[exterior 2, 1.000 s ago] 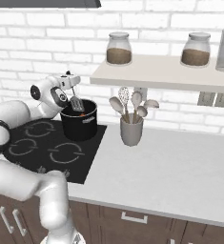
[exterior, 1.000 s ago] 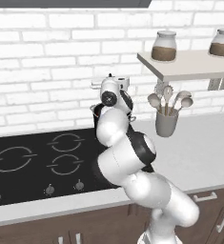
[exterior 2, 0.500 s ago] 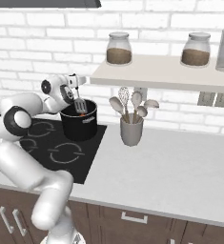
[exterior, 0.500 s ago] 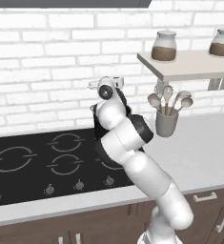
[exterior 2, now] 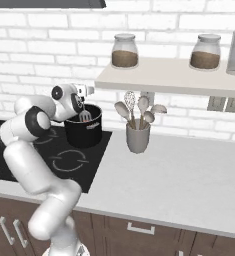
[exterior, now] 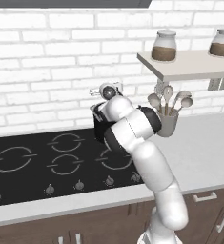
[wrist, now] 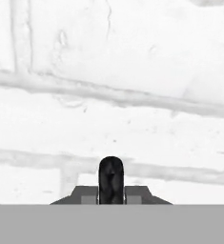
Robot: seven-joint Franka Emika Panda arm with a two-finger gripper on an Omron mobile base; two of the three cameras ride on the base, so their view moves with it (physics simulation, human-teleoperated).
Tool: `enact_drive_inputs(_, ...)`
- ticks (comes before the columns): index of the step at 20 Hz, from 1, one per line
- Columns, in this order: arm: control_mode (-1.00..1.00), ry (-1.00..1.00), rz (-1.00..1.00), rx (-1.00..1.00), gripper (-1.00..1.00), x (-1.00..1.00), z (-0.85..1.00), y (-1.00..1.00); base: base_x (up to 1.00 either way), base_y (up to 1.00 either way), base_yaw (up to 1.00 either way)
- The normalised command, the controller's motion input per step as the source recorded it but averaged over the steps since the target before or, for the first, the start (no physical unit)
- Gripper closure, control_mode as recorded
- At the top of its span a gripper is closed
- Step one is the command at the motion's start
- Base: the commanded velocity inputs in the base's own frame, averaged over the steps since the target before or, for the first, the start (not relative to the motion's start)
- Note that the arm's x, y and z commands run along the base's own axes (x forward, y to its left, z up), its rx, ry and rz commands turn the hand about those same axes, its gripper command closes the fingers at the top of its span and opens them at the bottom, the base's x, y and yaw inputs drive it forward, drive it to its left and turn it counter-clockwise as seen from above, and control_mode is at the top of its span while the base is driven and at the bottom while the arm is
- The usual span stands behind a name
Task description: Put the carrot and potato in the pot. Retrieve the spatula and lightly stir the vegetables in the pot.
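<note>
Over the back burner the gripper point(exterior 2: 84, 100) has shifted only slightly above the pot's rim since a second ago, its jaws clamped on the black handle of the spatula point(exterior 2: 85, 117), whose slotted silver head hangs inside; I judge stirring is underway. On the hob stands the black pot; carrot and potato are hidden within

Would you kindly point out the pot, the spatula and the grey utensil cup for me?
pot point(exterior 2: 84, 135): right base view, black front wall.
spatula point(exterior 2: 85, 116): right base view, slotted silver head above the pot's rim.
grey utensil cup point(exterior 2: 138, 140): right base view, front wall.
</note>
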Motion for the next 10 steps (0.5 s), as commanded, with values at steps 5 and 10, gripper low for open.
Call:
enact_drive_inputs(5, -1.00, 0.02, 0.11, 0.00, 1.00, 0.34, -0.40, 0.00, 0.00, 0.00, 0.00)
enact_drive_inputs(10, -1.00, 0.01, 0.15, 0.01, 1.00, 0.43, -0.42, -0.04, 0.00, 0.00, 0.00)
